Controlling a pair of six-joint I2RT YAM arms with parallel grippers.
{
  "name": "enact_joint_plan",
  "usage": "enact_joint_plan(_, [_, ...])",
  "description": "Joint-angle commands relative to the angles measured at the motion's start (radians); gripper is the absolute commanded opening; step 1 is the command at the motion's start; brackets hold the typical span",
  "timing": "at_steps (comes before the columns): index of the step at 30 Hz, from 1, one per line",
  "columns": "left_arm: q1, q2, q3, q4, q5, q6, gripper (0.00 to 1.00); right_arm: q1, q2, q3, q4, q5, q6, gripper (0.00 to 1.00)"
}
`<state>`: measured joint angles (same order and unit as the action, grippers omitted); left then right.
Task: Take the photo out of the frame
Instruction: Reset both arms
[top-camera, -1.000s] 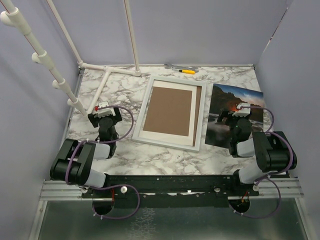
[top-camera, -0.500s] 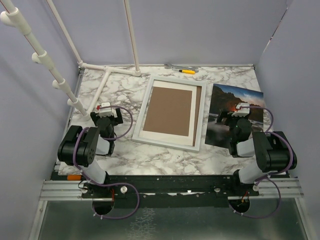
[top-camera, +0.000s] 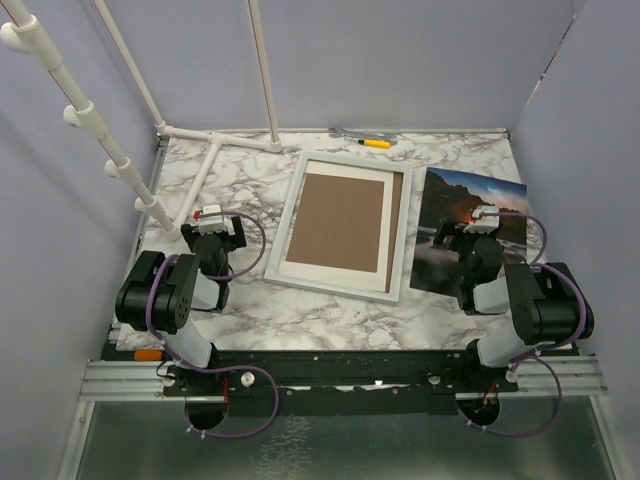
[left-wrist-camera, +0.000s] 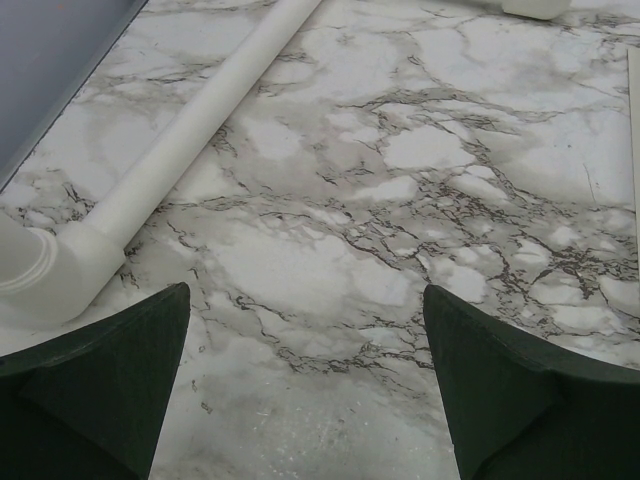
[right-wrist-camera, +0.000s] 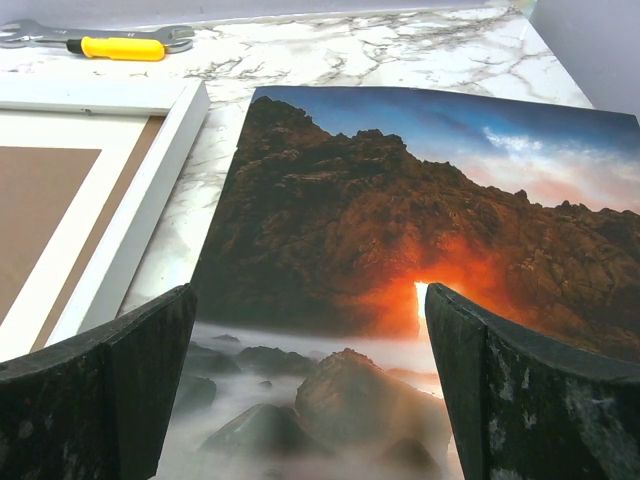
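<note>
The photo, a dark rocky landscape with an orange glow, lies flat on the marble table to the right of the frame. The white frame lies face-up, showing its brown board inside a white mat. My right gripper hovers low over the photo's near half. It stands open in the right wrist view, with the photo under it and the frame's edge to the left. My left gripper is left of the frame and open over bare marble.
A white pipe stand runs along the left side, and its pipe lies just left of my left fingers. A wrench with a yellow-handled tool lies at the back edge. Purple walls enclose the table.
The left arm has moved, its elbow lifting and drawing away from the base, with the gripper shifting slightly right. The right arm, photo and frame have not moved.
</note>
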<state>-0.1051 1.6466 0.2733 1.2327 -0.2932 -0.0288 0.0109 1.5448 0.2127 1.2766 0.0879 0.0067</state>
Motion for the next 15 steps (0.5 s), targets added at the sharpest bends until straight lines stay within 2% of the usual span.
enact_joint_plan(1, [-0.003,0.005,0.007,0.022,0.022,0.000,0.99,-0.006,0.003,0.017,-0.005,-0.016,-0.011,1.00])
enact_joint_plan(15, [-0.003,0.004,0.009,0.019,0.022,0.000,0.99,-0.006,0.003,0.016,-0.005,-0.016,-0.011,1.00])
